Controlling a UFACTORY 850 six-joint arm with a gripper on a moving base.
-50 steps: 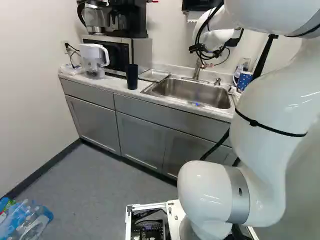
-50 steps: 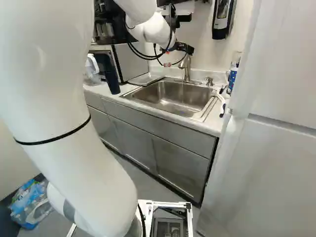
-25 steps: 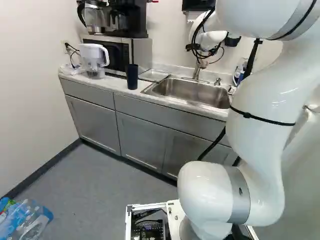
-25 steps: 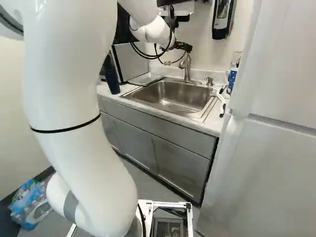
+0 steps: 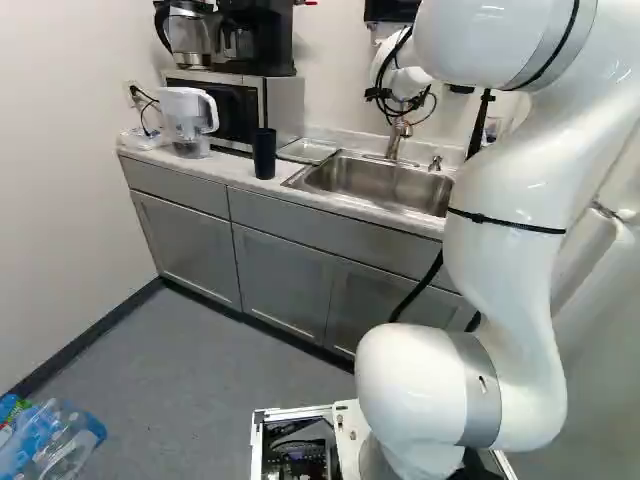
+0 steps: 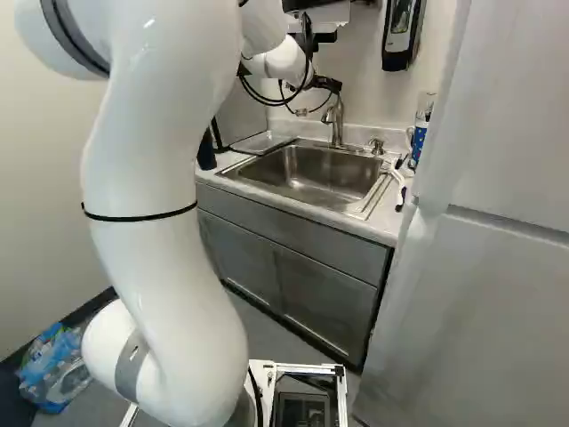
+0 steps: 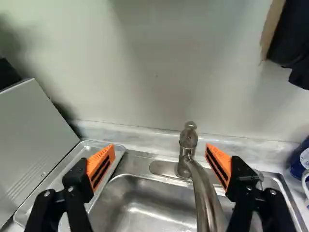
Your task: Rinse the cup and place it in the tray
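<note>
In the right base view my gripper (image 6: 327, 84) hangs near the faucet (image 6: 334, 120), its fingertips hard to make out. The wrist view shows the gripper (image 7: 160, 162) open, orange pads wide apart, nothing held; the faucet (image 7: 188, 142) rises between and beyond them. A tall dark cup (image 5: 264, 153) stands upright on the counter left of the sink (image 5: 370, 182), away from the gripper. The shallow metal tray (image 5: 308, 150) lies between sink and microwave; one finger overlaps its view (image 7: 53, 180) in the wrist view. I see nothing inside the tray.
Beyond the dark cup are a white-handled pitcher (image 5: 186, 120) and the microwave (image 5: 285, 105), with a coffee maker (image 5: 262, 40) on top. Right of the sink stand a blue dotted mug (image 6: 418, 138) and a brush (image 6: 397, 182). A tall white cabinet (image 6: 498, 249) borders the right side.
My arm has swung left in the left base view, and its gripper has shifted slightly left by the faucet. The thin water stream seen under the faucet a second ago no longer shows.
</note>
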